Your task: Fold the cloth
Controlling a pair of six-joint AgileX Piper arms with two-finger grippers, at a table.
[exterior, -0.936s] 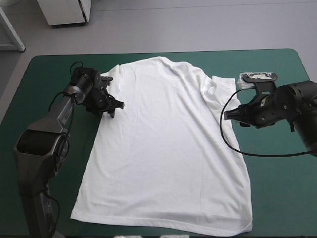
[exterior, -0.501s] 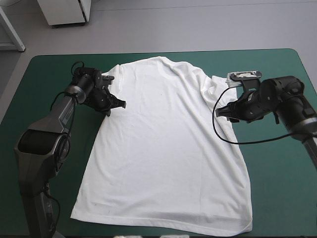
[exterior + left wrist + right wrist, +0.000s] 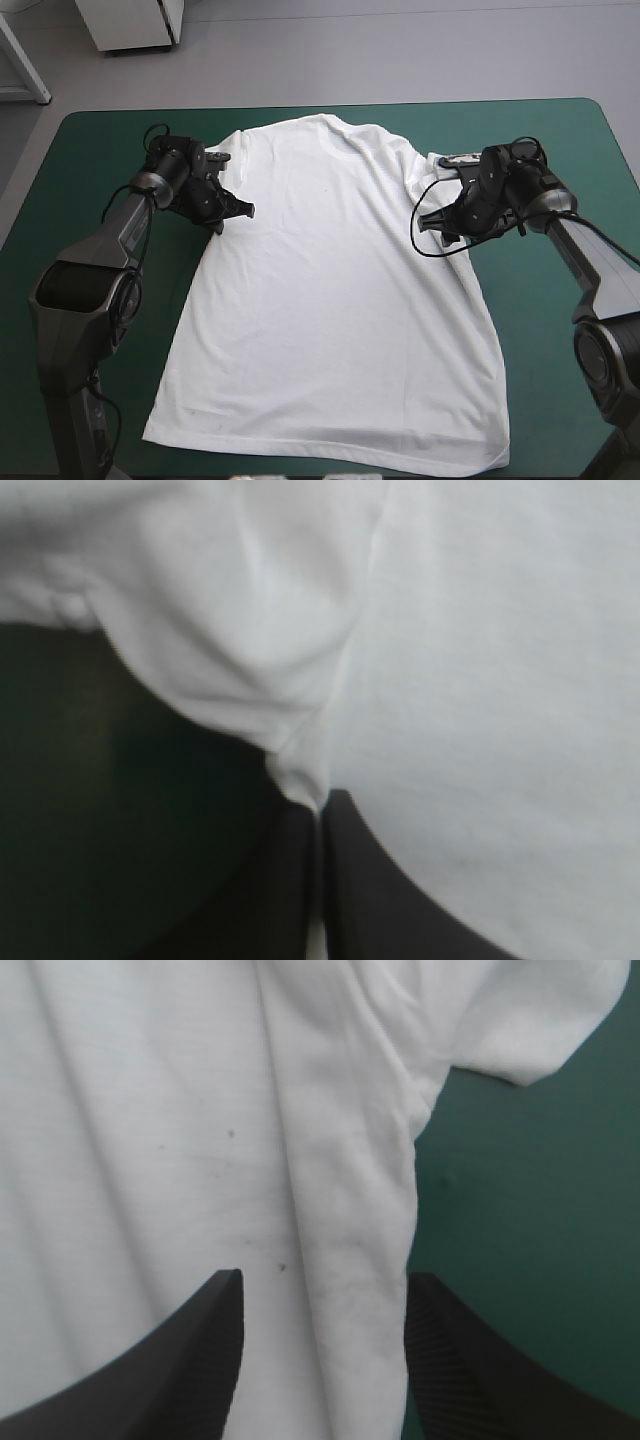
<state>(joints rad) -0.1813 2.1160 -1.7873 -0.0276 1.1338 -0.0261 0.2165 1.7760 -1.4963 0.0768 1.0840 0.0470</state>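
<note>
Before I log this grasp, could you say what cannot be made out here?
- High view: the T-shirt's sleeve, partly covered by the left gripper.
- High view: the right gripper's opening, too small to tell.
- Left wrist view: how much T-shirt is pinched, hidden inside the shut gripper.
- Right wrist view: whether the open gripper touches the T-shirt.

The T-shirt (image 3: 330,300) was white, short-sleeved, and lay spread flat on the table (image 3: 560,380), collar toward the far edge and hem right by the near edge. It was mostly smooth, just a few soft creases. The right sleeve was rumpled and folded in on itself, and the left one was bunched up at the armpit. A few tiny dark specks showed near the right side.
</note>
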